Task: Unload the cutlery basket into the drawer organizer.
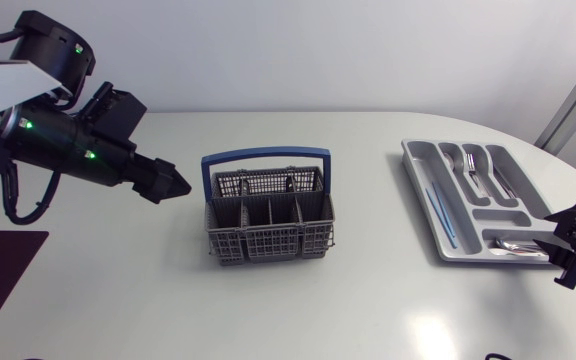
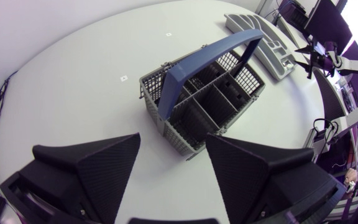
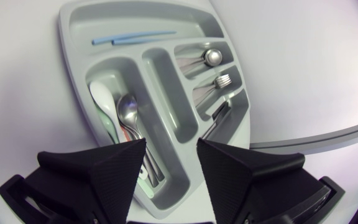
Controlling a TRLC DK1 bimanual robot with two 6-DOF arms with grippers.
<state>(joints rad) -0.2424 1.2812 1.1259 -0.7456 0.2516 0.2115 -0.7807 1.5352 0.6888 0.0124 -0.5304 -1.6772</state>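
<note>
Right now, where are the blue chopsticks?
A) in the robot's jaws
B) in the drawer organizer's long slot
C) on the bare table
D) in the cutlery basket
B: the blue chopsticks lie side by side in the long outer compartment of the drawer organizer.

basket (image 1: pixel 270 226): grey, grid pattern
basket handle (image 1: pixel 265 157): blue
drawer organizer (image 3: pixel 160 74): light grey
thin sticks (image 3: pixel 134 38): light blue
spoon (image 3: pixel 128 111): silver
table (image 1: pixel 368 290): white

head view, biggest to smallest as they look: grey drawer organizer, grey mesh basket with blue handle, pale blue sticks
1. Grey plastic drawer organizer and grey mesh cutlery basket with blue handle: about alike, too close to rank.
2. Thin pale blue sticks: clearly smallest.
</note>
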